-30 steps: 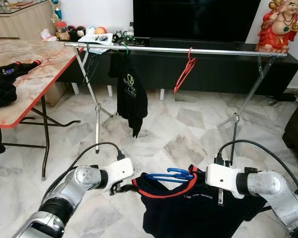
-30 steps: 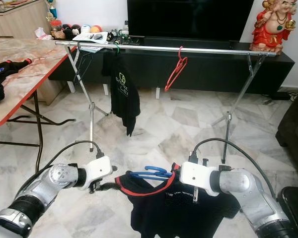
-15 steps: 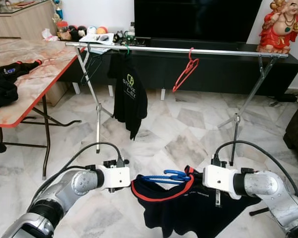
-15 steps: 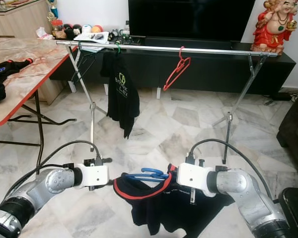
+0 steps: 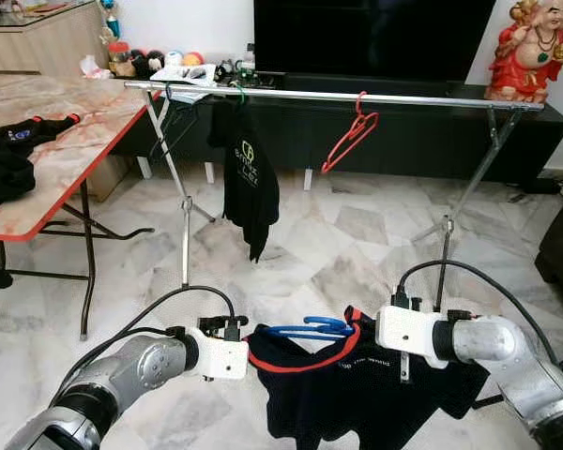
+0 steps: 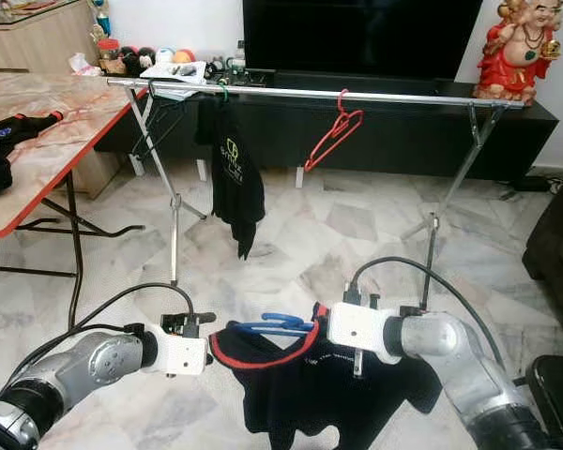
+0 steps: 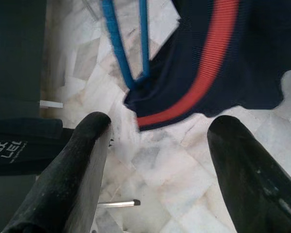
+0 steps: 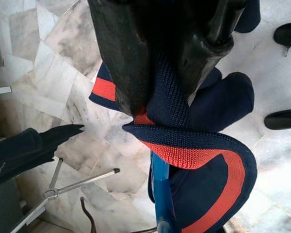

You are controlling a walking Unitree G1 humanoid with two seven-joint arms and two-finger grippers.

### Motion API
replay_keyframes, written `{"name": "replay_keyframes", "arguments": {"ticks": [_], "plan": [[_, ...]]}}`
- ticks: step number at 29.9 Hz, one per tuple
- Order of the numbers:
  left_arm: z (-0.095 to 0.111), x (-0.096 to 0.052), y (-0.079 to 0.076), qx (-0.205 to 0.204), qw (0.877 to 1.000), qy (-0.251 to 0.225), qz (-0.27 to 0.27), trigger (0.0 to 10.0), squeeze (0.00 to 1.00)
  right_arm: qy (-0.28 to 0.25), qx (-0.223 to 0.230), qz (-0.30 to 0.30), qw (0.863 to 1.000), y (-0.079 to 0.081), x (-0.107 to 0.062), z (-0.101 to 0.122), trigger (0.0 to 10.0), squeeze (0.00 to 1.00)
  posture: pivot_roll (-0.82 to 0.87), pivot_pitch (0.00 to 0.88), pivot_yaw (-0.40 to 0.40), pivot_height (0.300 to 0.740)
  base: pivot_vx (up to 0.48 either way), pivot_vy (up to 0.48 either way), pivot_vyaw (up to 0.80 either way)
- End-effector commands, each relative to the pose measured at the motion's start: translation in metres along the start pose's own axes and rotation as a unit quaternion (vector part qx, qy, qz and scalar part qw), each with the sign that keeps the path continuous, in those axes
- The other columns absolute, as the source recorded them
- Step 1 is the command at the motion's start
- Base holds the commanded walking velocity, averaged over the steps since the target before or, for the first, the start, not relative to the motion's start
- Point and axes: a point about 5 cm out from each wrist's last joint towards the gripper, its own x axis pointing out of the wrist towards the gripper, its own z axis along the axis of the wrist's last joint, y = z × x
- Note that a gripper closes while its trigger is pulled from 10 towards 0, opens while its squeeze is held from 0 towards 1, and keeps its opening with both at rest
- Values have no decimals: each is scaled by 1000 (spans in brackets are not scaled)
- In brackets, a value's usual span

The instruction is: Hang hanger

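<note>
The right tool [image 8: 160, 97] is clamped on the red-trimmed collar of a dark navy shirt [image 5: 375, 394], holding it low above the marble floor [image 5: 338, 244] with a blue hanger [image 5: 305, 330] lying across the neck opening. The left tool [image 7: 155, 160] is spread wide and empty, its fingers [image 7: 82, 160] just short of the collar edge and the hanger's end. Beyond, a metal clothes rail [image 5: 357, 97] spans the room on crossed legs, carrying a black shirt [image 5: 249, 183] and a bare red hanger [image 5: 349, 141]. A desk [image 5: 66, 141] with dark clothes [image 5: 5, 159] stands to the left; a dark TV cabinet [image 5: 403, 131] sits behind the rail.
</note>
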Motion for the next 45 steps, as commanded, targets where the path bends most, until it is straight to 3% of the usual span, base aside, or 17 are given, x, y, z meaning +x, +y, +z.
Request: {"name": "replay_keyframes", "arguments": {"ticks": [1, 17, 18, 19, 20, 45], "plan": [[1, 1, -2, 10, 1000, -6, -3, 10000, 0, -9, -18, -11, 1000, -9, 0, 8, 10000, 0, -36, 5, -4, 740, 0, 0, 0], [2, 6, -1, 13, 1000, -6, 16, 9804, 0, -37, -27, 5, 999, -14, 8, 24, 10000, 0, -32, 28, -10, 740, 0, 0, 0], [2, 7, 0, 15, 1000, -1, 20, 2902, 0, -38, -27, 6, 999, -14, 8, 24, 10000, 0, -32, 28, -10, 740, 0, 0, 0], [2, 7, 0, 15, 1000, -1, 21, 2902, 0, -39, -28, 6, 999, -14, 8, 25, 10000, 0, -32, 28, -10, 740, 0, 0, 0], [1, 7, 0, 14, 1000, 1, 22, 0, 0, -39, -28, 7, 999, -14, 7, 25, 10000, 0, -34, 31, -9, 740, 0, 0, 0], [1, 13, -2, 4, 999, 13, 33, 0, 0, -53, -29, 7, 998, -15, 7, 31, 10000, 0, -37, 32, -4, 740, 0, 0, 0]]}}
